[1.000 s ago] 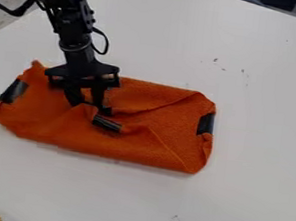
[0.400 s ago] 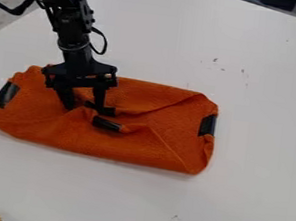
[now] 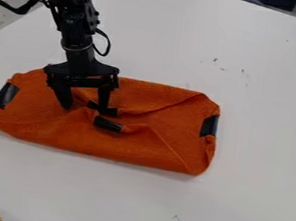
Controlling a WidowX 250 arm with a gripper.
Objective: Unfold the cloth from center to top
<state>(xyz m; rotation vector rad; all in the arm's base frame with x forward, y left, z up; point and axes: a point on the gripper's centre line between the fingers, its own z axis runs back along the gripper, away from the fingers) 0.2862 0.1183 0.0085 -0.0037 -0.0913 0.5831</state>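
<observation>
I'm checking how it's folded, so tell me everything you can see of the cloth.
The orange cloth, rough-textured, lies folded in a wide, creased bundle on the white table. Black patches mark both ends and two spots near its middle. Over its picture-left half hangs the open gripper, tips at or just above the fabric.

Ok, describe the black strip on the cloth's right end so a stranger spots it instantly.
Find the orange folded cloth on the white table. Follow it rightward to the end farthest from the gripper. The black strip sits on that edge, the only one there.
</observation>
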